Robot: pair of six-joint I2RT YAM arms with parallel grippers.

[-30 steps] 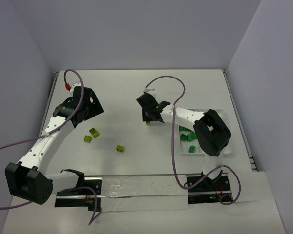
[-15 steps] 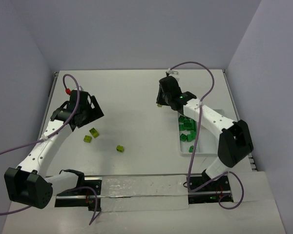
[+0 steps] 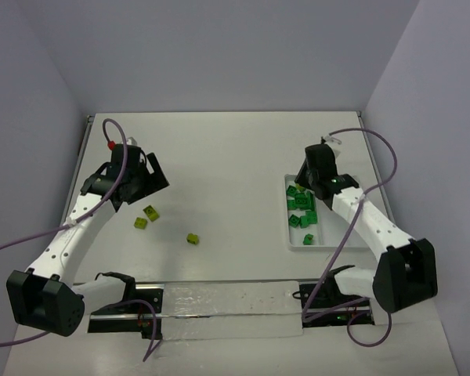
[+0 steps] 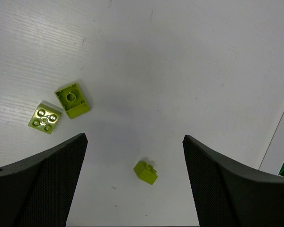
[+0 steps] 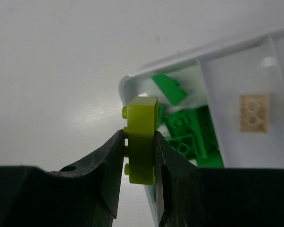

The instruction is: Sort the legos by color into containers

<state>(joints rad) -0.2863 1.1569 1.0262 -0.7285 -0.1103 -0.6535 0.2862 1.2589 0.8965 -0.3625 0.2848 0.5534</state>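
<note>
My right gripper [image 5: 139, 137] is shut on a yellow-green lego [image 5: 143, 118], held on edge above the far left corner of the white tray [image 5: 180, 59]. In the top view this gripper [image 3: 304, 185] hovers over the tray's [image 3: 298, 245] far end. Several dark green legos [image 5: 189, 130] lie in the left compartment, also seen from above [image 3: 301, 211]. One pale peach lego [image 5: 253, 112] lies in the middle compartment. My left gripper [image 4: 135, 138] is open and empty above the table, at the left in the top view [image 3: 150, 178]. Three yellow-green legos lie loose on the table [image 4: 72, 100] [image 4: 45, 118] [image 4: 146, 171].
The loose legos show in the top view at the left centre [image 3: 151, 212] [image 3: 141, 223] [image 3: 193, 238]. A clear strip on a rail [image 3: 219, 301] runs along the near edge. Purple cables loop over both arms. Walls close the table on three sides.
My right arm has swung right with the yellow-green lego, from the table's middle to above the tray's far end. My left arm has hardly moved.
</note>
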